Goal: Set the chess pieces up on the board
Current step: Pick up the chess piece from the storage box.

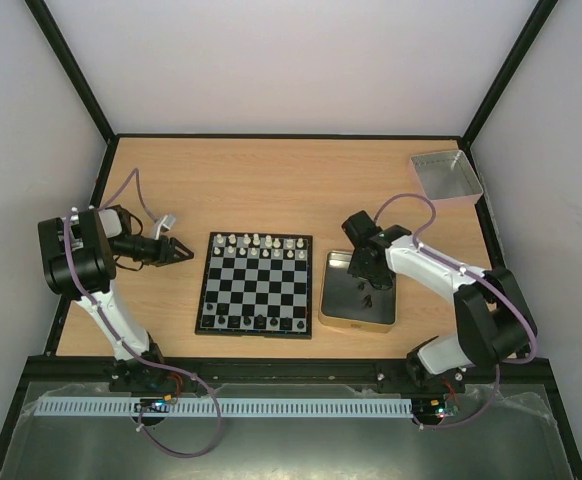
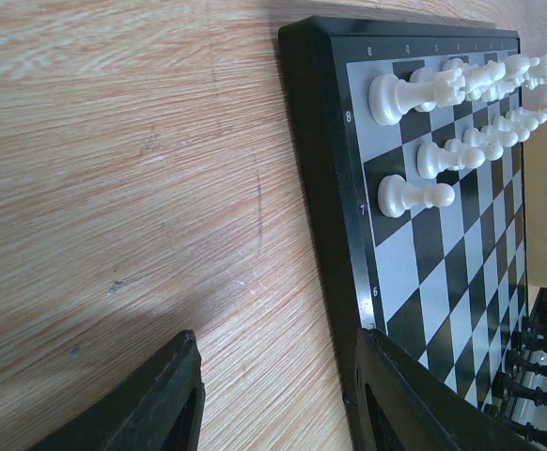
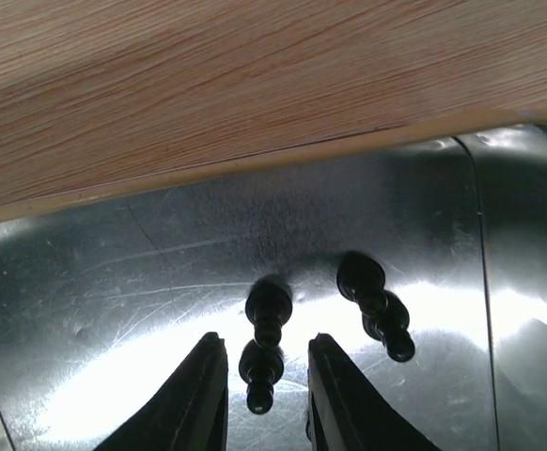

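Near edge of table (image 1: 271, 180): both arm bases, left arm reaching right toward the board (image 1: 256, 285), right arm bent inward over the gold-rimmed tin (image 1: 356, 325). The board lies flat at mid-table, between the 2 arms, with the tin just beside its right edge. Black pieces (image 1: 261, 321) stand along the board's near side. Left jaws sit low at the board's far-left corner, pointing right; they stand apart with nothing between them. In the left wrist view, 1 of the fingers (image 2: 151, 404) is over bare wood, and the other overlaps the board's black border. Right jaws are down inside the tin, slightly parted. Their fingers (image 3: 198, 395) straddle 2 black pieces (image 3: 259, 362) lying on the tin floor, with a sliver of gap showing on each side, so nothing is gripped. 2 more black pieces lie just to the right of them, outside the fingers. Far side of board: white pieces (image 1: 256, 245) fill the 2 far rows, upright. Far-right corner of table: grey tray (image 1: 446, 177), well apart from the board.
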Available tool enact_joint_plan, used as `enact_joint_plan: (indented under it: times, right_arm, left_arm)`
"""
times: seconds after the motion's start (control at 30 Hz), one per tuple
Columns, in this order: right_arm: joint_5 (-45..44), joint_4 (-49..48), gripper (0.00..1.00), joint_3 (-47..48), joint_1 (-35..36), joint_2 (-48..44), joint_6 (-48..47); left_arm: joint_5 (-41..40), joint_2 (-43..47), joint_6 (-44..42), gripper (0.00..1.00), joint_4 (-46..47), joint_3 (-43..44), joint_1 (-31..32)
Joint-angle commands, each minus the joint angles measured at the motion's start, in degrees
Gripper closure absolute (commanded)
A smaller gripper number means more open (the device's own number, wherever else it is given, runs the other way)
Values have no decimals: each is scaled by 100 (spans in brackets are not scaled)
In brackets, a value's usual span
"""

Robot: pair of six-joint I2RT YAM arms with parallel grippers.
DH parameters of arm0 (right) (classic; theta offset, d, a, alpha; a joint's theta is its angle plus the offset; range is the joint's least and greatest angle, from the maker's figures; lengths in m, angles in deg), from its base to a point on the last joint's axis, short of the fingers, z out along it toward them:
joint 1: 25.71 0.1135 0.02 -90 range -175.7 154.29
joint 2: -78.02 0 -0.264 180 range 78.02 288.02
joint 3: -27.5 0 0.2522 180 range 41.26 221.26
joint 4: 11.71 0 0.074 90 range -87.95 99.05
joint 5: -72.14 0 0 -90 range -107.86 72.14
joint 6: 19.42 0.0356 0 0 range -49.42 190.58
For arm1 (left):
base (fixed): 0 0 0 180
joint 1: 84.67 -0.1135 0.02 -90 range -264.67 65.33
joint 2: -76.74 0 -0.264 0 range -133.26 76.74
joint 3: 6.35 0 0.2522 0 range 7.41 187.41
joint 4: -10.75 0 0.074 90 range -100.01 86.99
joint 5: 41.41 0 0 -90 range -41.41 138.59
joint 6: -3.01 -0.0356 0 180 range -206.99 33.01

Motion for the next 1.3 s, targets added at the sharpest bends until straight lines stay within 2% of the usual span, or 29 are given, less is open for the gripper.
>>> enact_joint_plan:
  times: [0.0,0.2,0.6,0.73,0.97,1.07,1.27]
  right_arm:
    - [-10,-196,77,-103,-89,159,-145]
    - [72,-415,78,-266,-195,274,-197]
    - [50,-600,92,-198,-288,544,-341]
    - [-24,-481,97,-121,-297,500,-359]
    - [-242,-37,98,87,-253,200,-388]
    - [-386,240,98,320,-20,101,-297]
    - [-673,733,98,1231,1365,252,396]
  left_arm:
    - [-1671,-496,21,53,269,-243,-42]
    - [-1684,-485,30,53,282,-253,-38]
    - [-1702,-499,56,53,305,-248,-38]
    - [-1702,-506,56,53,299,-251,-38]
    - [-1682,-498,39,53,281,-246,-41]
    - [-1680,-499,32,53,274,-240,-38]
    - [-1682,-482,30,53,286,-256,-41]
